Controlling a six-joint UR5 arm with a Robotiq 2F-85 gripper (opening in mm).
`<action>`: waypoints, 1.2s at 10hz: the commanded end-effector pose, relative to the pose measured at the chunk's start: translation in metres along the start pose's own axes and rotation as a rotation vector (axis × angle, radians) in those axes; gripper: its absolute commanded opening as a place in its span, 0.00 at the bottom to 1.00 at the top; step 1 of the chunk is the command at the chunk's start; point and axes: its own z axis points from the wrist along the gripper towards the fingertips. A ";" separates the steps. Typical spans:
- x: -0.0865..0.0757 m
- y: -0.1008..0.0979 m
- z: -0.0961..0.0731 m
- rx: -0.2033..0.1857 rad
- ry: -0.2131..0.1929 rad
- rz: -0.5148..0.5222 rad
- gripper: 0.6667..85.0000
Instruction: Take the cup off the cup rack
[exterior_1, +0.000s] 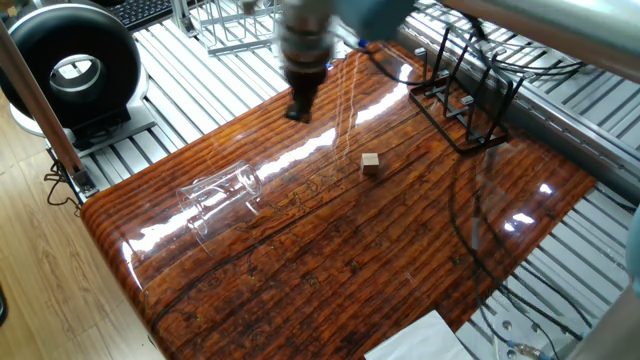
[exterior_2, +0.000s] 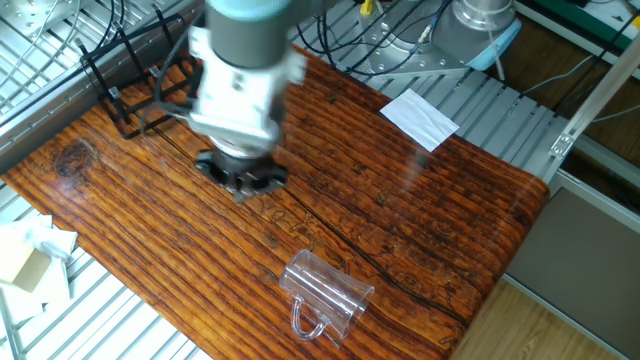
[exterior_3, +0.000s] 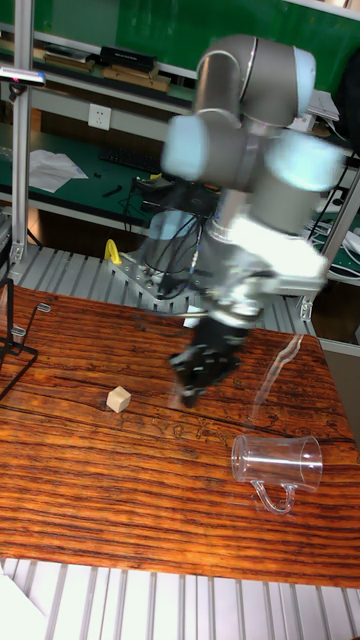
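Observation:
The clear glass cup (exterior_1: 220, 195) (exterior_2: 325, 290) (exterior_3: 278, 462) lies on its side on the wooden table, handle toward the table's edge, with nothing holding it. It is far from the black wire cup rack (exterior_1: 465, 105) (exterior_2: 125, 85) (exterior_3: 12, 340), which stands bare at the table's other end. My gripper (exterior_1: 298, 110) (exterior_2: 243, 185) (exterior_3: 192, 388) hangs low over the table between rack and cup, pointing down and blurred by motion. Nothing shows between its fingers, and the blur hides how the jaws stand.
A small wooden cube (exterior_1: 371, 164) (exterior_3: 119, 399) sits mid-table. A white sheet (exterior_2: 420, 117) lies off the table's edge. A silver wire frame (exterior_1: 235, 25) and a round black device (exterior_1: 75, 65) stand beyond the table. Cables trail by the rack.

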 end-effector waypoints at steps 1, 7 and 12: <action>-0.024 0.059 -0.023 0.036 0.031 0.087 0.01; -0.016 0.091 -0.022 0.094 0.055 0.144 0.01; -0.027 0.048 -0.036 0.073 0.001 -0.009 0.01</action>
